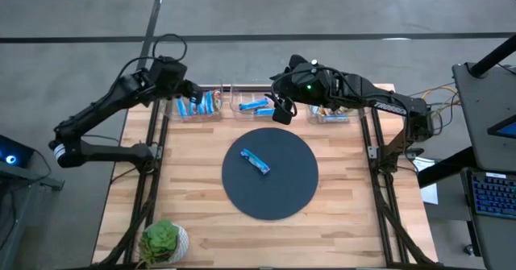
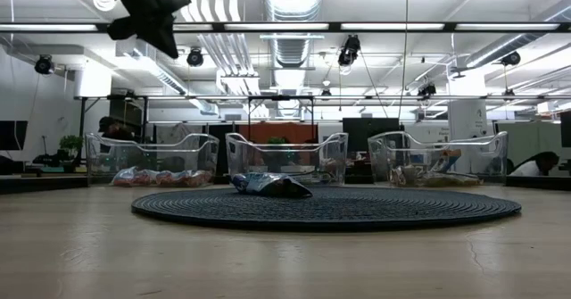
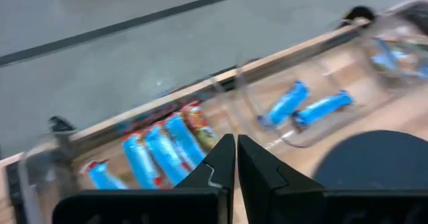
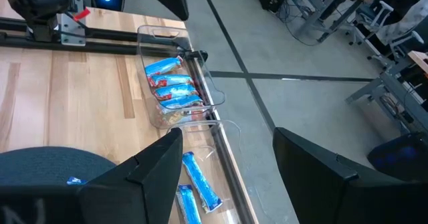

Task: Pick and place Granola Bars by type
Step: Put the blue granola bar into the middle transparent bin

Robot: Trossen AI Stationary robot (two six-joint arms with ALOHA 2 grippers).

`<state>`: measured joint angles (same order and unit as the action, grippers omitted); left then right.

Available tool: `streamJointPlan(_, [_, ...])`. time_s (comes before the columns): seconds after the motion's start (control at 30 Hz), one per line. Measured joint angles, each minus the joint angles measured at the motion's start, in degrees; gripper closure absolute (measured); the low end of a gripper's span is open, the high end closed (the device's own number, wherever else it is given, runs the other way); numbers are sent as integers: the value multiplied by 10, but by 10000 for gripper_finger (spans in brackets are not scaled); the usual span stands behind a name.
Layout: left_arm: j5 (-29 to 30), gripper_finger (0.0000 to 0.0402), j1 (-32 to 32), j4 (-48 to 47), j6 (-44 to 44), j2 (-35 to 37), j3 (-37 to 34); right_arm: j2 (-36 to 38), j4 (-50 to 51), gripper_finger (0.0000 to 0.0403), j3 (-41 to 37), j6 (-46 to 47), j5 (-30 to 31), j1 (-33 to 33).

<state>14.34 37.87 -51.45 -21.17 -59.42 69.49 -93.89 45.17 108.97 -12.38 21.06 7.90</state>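
Clear left bin (image 1: 199, 105) holds blue-and-red bars (image 1: 201, 103), middle bin (image 1: 256, 105) blue; left jaws shut empty, right wide, empty.

You see three clear bins (image 1: 256, 103), one dark round mat (image 1: 269, 172) and one potted plant (image 1: 164, 242). One blue bar (image 1: 256, 163) lies on the mat.

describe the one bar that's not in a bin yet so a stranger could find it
Start at the big dark round mat in the middle of the wooden table. On it, left of centre, lies one blue granola bar, set diagonally. It is the only bar outside the three clear bins along the far edge.
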Motion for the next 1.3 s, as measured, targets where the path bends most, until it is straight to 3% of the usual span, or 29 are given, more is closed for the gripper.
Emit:
streamJointPlan(0.37, [-2, 401, -163, 48, 3, 28, 6, 0, 15, 179, 0, 4, -1, 0])
streamJointPlan(0.6, [-2, 401, -266, 124, 60, 25, 6, 0, 62, 179, 0, 47, -25, -1])
streamJointPlan(0.83, [-1, 401, -297, 151, 64, 22, 6, 9, 87, 184, 0, 78, -35, -8])
streamJointPlan(1.0, [-1, 401, -298, 157, 64, 21, 6, 31, 87, 226, 0, 88, -54, -20])
streamJointPlan(1.3, [-32, 401, -321, 210, 119, -3, 6, 76, 99, 351, 0, 110, -97, -41])
